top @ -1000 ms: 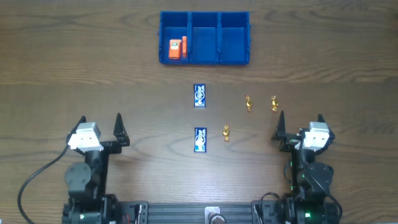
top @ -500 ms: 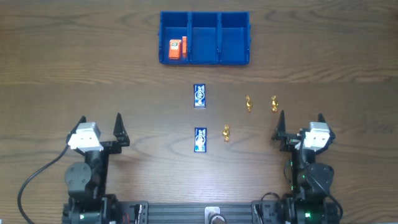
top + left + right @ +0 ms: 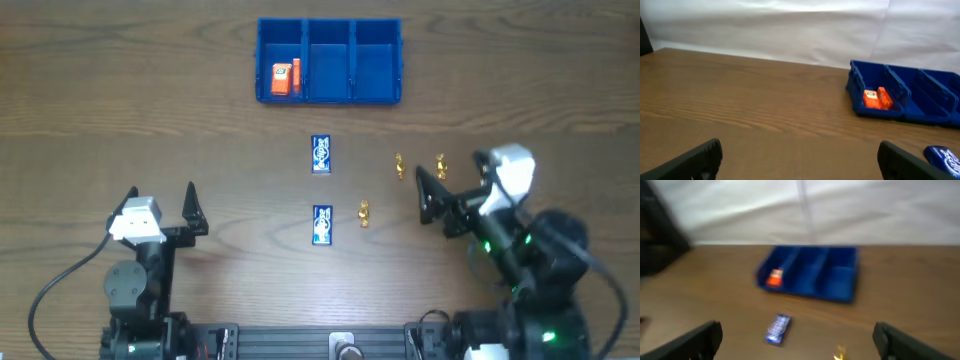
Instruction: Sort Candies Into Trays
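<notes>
Blue plastic forms the tray [image 3: 330, 21], which is set at the far middle of a wooden table [image 3: 120, 100] and is divided into three compartments side by side. Orange candies [image 3: 285, 79] are held in its left compartment; they look like two pieces pressed together, but the count cannot be told for certain.

Nearer the arms, a far blue candy [image 3: 321, 154] and a near blue candy [image 3: 322, 224] are laid one behind the other, well apart. A near gold candy [image 3: 364, 213] is placed just beside the near blue candy. A middle gold candy [image 3: 399, 165] and a right gold candy [image 3: 440, 166] are set farther back and to the right. Their shapes are those of wrapped sweets with twisted ends.

The right gripper [image 3: 449, 168] is raised near the right gold candy, its fingers held apart. What lies under it cannot be told. In its wrist view the tray [image 3: 840, 292] and one blue candy [image 3: 778, 328] are seen ahead, and a gold speck [image 3: 840, 352] is cut off at the edge.

The left gripper [image 3: 162, 190] is kept at the near left, well apart from every candy, its fingers spread wide. In its wrist view the tray [image 3: 905, 107] and a blue candy [image 3: 945, 160] are cut off at the edge.
</notes>
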{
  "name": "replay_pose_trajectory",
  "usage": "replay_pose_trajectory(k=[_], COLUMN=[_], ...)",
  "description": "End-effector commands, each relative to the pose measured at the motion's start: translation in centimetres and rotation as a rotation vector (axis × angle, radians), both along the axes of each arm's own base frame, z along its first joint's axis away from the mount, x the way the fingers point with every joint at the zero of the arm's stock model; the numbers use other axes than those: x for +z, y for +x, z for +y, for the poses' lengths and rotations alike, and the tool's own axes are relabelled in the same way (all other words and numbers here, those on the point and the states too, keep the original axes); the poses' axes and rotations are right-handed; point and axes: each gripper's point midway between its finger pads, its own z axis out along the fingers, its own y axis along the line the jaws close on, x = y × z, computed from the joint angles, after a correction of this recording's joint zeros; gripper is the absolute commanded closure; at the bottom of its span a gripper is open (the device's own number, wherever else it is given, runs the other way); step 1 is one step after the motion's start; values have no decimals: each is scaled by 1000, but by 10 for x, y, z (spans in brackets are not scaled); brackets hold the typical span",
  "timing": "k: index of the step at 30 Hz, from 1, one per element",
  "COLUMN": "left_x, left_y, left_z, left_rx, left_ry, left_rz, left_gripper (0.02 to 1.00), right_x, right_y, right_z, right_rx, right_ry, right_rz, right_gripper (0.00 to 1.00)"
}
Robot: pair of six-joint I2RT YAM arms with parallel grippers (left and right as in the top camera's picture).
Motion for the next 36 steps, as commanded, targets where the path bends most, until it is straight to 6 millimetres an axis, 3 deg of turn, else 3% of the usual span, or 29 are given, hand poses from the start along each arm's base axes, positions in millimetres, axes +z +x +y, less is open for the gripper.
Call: replay_pose_trajectory(k=[1, 4, 6, 9, 14, 18, 22, 36], left_x=[-16, -16, -16, -16, -16, -16, -16, -16], left_y=[-1, -1, -1, -1, -1, -1, -1, -1], left_z=[-2, -2, -2, -2, -2, -2, -2, -2], left_rx=[-13, -13, -13, -13, -13, -13, -13, -13], left_ry=[11, 11, 11, 11, 11, 11, 11, 11], left_rz=[51, 51, 51, 51, 51, 51, 50, 50], left_gripper=[20, 20, 20, 20, 20, 20, 20, 20], right_x=[25, 13, -10, -66, -142, -182, -211, -278], right_y=[-8, -9, -10, -11, -29, -33, -31, -21], right_z=[46, 70, 83, 100, 138, 150, 172, 176], right_rx=[206, 239, 239, 151, 93, -8, -4, -73], right_ry=[61, 86, 35, -123, -347, -444, -464, -515], right_rz=[233, 485, 636, 851, 1069, 1132, 1144, 1208], right_gripper=[3, 3, 3, 3, 3, 3, 3, 1])
